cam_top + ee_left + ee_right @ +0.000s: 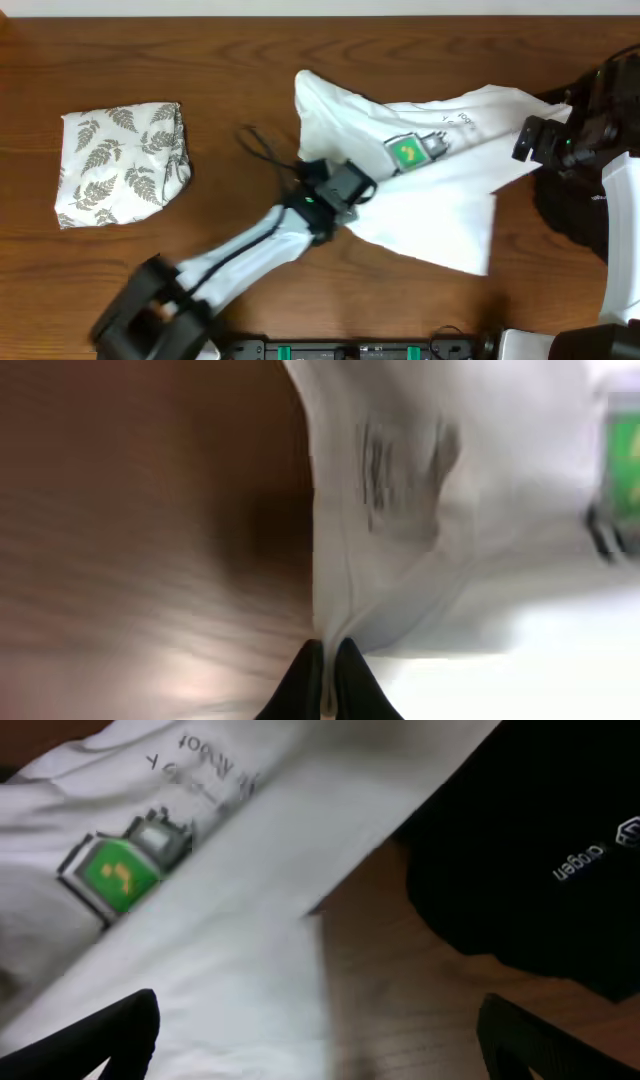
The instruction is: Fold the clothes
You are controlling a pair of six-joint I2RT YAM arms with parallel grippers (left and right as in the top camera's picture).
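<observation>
Left end effector [328,678] at bottom centre, its two dark fingers pinched together on a seamed edge of the white T-shirt [480,510]. The fabric spreads ahead and to its right, with a green graphic [622,465] far right. Brown surface [140,540] lies to its left. View is blurred.

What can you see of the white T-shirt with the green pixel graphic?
The white T-shirt, seemingly thin cotton, lies crumpled and unfolded right of centre on the brown wooden table, its small green-and-yellow pixel computer graphic and thin dark lettering facing up. The left gripper is shut on a fold at its left edge; its right end reaches the black garment.
</observation>
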